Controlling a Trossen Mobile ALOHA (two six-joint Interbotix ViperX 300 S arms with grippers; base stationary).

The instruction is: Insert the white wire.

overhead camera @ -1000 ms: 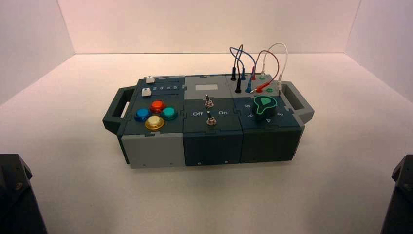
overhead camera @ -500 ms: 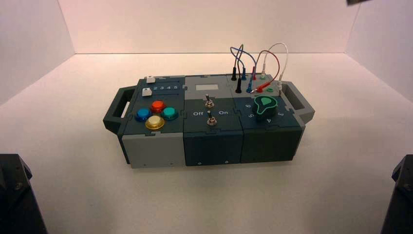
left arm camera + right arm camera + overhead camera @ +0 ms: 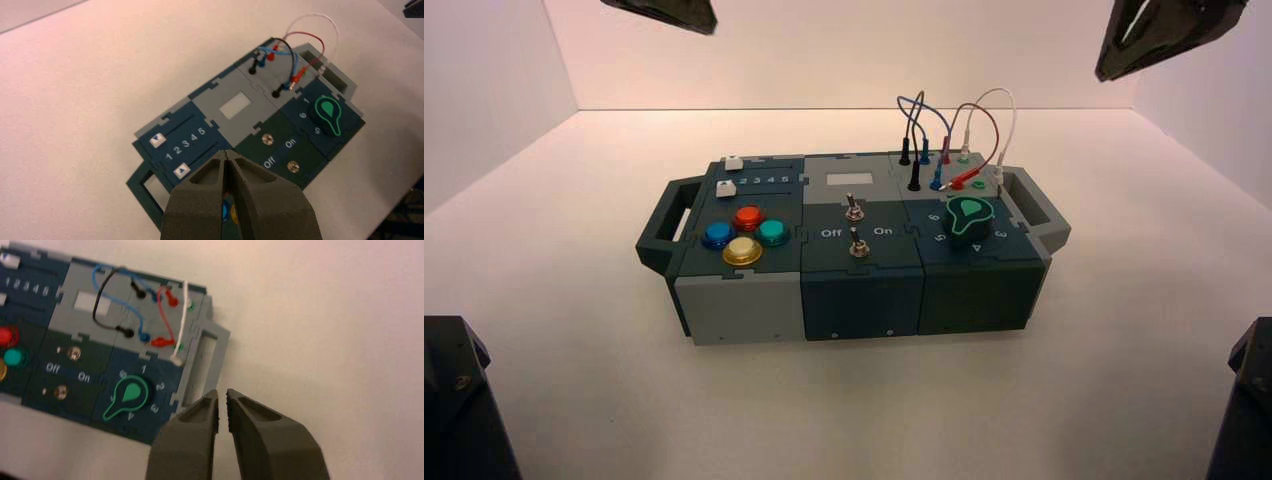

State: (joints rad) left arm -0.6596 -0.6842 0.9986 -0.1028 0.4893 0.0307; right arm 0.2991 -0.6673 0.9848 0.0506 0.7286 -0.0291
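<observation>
Black fingers are closed together on the left gripper [image 3: 226,153], raised over the box's [image 3: 854,250] left part, nothing held. Blue plugs [image 3: 925,152] are seated in back-right sockets. The white wire [image 3: 1012,112] is plugged into the far green socket; its near plug [image 3: 176,360] is left outside the near green socket [image 3: 180,346]. The right gripper [image 3: 222,394], raised at right, is slightly parted, empty.

A pale, smooth table [image 3: 824,410] carries a dark and grey box [image 3: 864,300].
</observation>
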